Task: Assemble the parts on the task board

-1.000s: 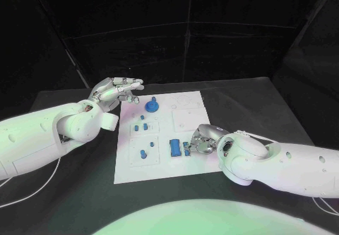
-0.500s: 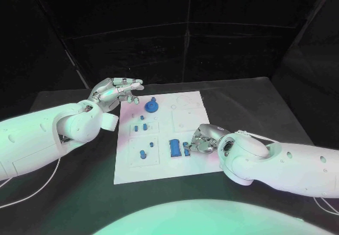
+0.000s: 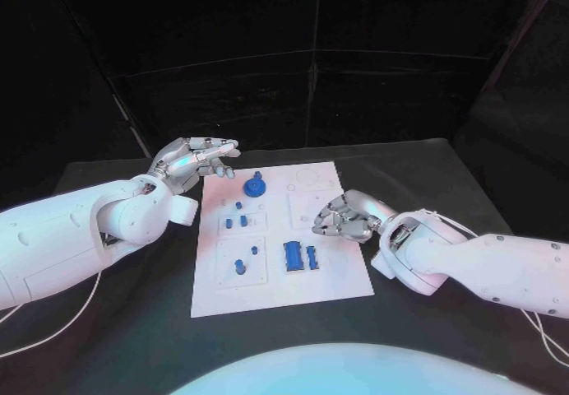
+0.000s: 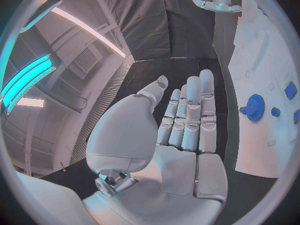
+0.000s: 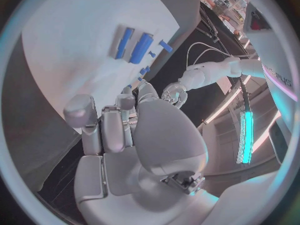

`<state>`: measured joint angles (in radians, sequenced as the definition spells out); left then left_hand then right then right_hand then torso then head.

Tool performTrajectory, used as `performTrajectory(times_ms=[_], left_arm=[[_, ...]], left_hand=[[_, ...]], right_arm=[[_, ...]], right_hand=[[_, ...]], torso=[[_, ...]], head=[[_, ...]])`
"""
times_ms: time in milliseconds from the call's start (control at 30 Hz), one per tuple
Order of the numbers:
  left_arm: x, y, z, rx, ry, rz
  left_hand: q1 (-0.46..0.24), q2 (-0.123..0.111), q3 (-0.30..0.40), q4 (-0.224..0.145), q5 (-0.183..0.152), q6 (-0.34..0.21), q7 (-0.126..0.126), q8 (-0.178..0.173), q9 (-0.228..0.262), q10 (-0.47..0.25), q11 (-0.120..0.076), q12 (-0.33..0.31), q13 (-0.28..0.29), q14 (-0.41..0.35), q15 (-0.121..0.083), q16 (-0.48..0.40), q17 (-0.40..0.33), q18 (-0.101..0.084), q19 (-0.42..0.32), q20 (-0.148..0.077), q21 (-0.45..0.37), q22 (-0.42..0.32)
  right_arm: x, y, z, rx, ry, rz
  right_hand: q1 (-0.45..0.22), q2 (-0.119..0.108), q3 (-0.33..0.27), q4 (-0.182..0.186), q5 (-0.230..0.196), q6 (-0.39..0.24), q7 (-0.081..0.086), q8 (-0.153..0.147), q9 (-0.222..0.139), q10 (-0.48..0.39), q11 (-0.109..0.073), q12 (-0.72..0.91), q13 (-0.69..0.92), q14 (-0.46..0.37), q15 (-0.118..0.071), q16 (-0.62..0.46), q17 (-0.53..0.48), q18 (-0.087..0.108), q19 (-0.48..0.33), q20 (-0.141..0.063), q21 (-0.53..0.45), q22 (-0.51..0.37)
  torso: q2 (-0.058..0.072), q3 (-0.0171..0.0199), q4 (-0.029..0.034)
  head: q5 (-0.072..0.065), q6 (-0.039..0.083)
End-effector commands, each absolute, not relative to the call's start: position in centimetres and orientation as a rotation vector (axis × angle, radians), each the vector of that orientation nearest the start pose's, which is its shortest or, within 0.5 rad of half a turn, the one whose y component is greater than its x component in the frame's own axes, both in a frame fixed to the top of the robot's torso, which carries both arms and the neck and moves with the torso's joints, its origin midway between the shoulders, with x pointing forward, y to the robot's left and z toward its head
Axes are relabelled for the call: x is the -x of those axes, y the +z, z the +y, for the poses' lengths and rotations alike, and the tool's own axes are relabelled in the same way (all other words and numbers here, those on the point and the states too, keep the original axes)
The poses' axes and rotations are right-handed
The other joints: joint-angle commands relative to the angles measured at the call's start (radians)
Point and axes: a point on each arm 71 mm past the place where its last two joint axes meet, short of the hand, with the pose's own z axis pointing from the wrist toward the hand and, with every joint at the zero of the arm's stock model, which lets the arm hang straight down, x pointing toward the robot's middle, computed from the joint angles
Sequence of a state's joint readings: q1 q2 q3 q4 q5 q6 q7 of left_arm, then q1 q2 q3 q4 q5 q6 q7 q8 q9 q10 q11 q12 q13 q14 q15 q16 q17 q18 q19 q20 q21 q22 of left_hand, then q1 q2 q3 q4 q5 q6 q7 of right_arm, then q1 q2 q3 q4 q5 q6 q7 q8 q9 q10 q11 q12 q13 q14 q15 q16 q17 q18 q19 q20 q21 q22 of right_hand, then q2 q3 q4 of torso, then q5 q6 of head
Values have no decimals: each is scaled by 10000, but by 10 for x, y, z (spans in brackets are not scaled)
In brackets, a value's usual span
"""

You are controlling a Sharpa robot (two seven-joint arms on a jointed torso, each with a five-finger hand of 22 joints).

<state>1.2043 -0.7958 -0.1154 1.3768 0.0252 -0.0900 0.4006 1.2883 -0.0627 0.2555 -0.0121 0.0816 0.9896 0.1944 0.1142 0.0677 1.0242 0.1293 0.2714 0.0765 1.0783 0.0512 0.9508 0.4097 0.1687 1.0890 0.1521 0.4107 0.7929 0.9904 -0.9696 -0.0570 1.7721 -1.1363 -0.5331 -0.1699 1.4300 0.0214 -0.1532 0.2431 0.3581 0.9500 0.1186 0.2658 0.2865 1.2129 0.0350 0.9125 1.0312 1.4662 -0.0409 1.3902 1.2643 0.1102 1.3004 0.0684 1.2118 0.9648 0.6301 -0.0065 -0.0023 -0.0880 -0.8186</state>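
right hand [image 3: 341, 220] curled over task board [image 3: 279, 284]; holding nothing

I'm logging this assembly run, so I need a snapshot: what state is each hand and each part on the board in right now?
Left hand: fingers apart, holding nothing, above the board's far left corner.
Right hand: fingers curled in, holding nothing, over the board's right edge.
Task board: flat on the black table.
Blue gear: seated on the board.
Long blue block: lying on the board.
Thin blue bar: lying beside the long blue block, free of both hands.
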Motion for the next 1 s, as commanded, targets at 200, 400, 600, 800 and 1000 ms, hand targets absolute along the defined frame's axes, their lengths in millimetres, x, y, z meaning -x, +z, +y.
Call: performTrajectory(times_ms=[200, 400, 600, 800, 1000], left_arm=[[-509, -216, 222, 11259, -16190, 14735], [-514, -222, 222, 11732, -15874, 14036], [-521, -231, 223, 12045, -15391, 13443], [-528, -241, 221, 12392, -15013, 13157], [-530, -248, 217, 12369, -14942, 13606]], left_hand=[[29, 245, -412, 56, 12, -58, 17, 218, 3, -263, 69, 170, -59, -896, 228, -2217, -1066, 120, -1030, 281, -1440, -1199], [165, 403, -400, 105, 20, 241, -148, 195, -13, 183, 47, -203, -132, -847, 452, -4578, -1941, 153, -1739, 581, -2630, -2396], [178, 407, -479, 211, 16, 192, -100, -176, -22, 443, 142, -956, -130, -394, 625, -6298, -2428, 168, -2633, 910, -3476, -3577], [162, 435, -750, 243, 24, -122, -122, -499, -39, -166, 483, -1719, -149, -1036, 1042, -7625, -2937, 150, -3401, 1217, -3497, -4351], [-3763, 627, -1426, 121, -816, -3158, -696, -1142, -677, -3502, 14, -2714, -765, -4105, 665, -8560, -4097, -503, -5857, 487, -4107, -5692]], right_arm=[[-441, -242, -219, -7176, 11872, 16200], [-464, -246, -218, -7907, 12670, 15713], [-498, -248, -213, -8782, 13256, 14941], [-517, -253, -212, -9423, 13455, 14499], [-523, -258, -211, -9255, 12721, 14686]], right_hand=[[1183, 150, 91, 222, -96, -3, 338, -683, -243, -1489, 384, -4822, -4067, 1046, 467, 1806, 3065, 756, -2091, 388, -4594, -5040], [1580, 163, 209, 441, -404, 252, 437, -1172, -474, -890, 493, -6848, -6242, 529, 604, 1199, 2575, 722, -2026, 483, -6106, -6085], [1509, 105, 115, 382, -478, 230, 553, -1836, -829, -740, 805, -8155, -7988, -2741, 1038, -3602, 116, 670, -3205, 1013, -8524, -7557], [1360, 115, 7, 230, -566, -131, 690, -2023, -1225, -1239, 1041, -8462, -8992, -5297, 1346, -8035, -1129, 749, -3748, 1611, -10060, -8509], [-3407, -214, 419, -710, -1482, -2980, 137, -2658, -1918, -4590, 675, -9125, -10312, -7903, 409, -10416, -4483, 150, -6375, 989, -11028, -9648]], torso=[[-393, -59, 1], [-630, -101, -4], [-804, -75, -43], [-962, -50, -47], [-922, -51, -48]], head=[[33, 245], [174, 438], [513, 752], [689, 1024], [713, 1114]])
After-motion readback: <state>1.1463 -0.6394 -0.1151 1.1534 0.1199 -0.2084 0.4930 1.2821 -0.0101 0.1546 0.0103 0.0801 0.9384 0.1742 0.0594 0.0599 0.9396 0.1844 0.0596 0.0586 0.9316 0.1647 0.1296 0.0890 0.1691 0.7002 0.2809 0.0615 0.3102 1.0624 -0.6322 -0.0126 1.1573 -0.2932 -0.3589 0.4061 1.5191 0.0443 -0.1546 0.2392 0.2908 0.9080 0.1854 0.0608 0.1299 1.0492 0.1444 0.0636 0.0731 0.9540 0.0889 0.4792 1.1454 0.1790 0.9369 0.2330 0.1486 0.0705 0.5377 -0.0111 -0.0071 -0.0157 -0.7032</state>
